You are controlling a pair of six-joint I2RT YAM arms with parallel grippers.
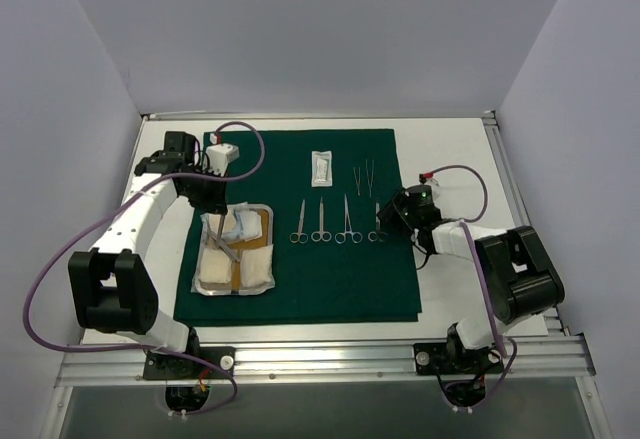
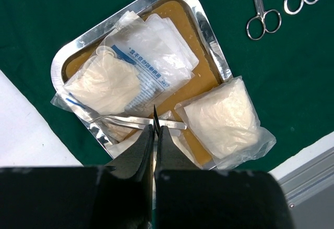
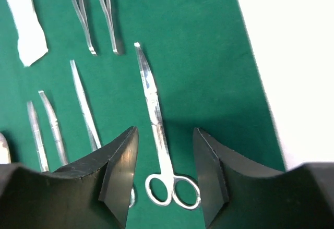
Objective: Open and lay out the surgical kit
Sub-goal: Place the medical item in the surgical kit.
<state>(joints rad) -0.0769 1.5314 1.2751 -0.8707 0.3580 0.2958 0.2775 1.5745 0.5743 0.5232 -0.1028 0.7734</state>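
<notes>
So the dark green cloth (image 1: 330,279) is spread flat on the white worktop (image 1: 450,139), matte and a bit woven-looking, with everything laid on top of it. The rectangular steel tray (image 2: 209,31) is parked on the cloth's left part: shiny rolled rim, rounded corners, and a smooth tan liner (image 2: 201,83) inside. It's stuffed with crinkly clear plastic packets. One holds a soft, puffy cream gauze pad (image 2: 104,85), and one flat packet (image 2: 151,57) is printed in blue. A third gauze packet (image 2: 222,117) is slumped over the tray's rim onto the cloth. A thin pair of steel tweezers (image 2: 135,120) is lying across the packets.

The left fingers (image 2: 138,156) are pressed together, black and wedge-shaped, with their tips high above those tweezers, holding another slim instrument. The tweezers on the packets aren't pinched.

To the right of the tray, a neat row of slim, polished ring-handled instruments is lined up. The right fingers (image 3: 117,171) are spread apart, straddling the shank of the rightmost one, a pair of steel scissors (image 3: 156,119) lying flat on the cloth and not gripped. Slender forceps (image 3: 83,106) are set just beside them. Two more long tweezers (image 3: 94,15) are placed farther back, next to a small flat white packet (image 1: 321,167).
</notes>
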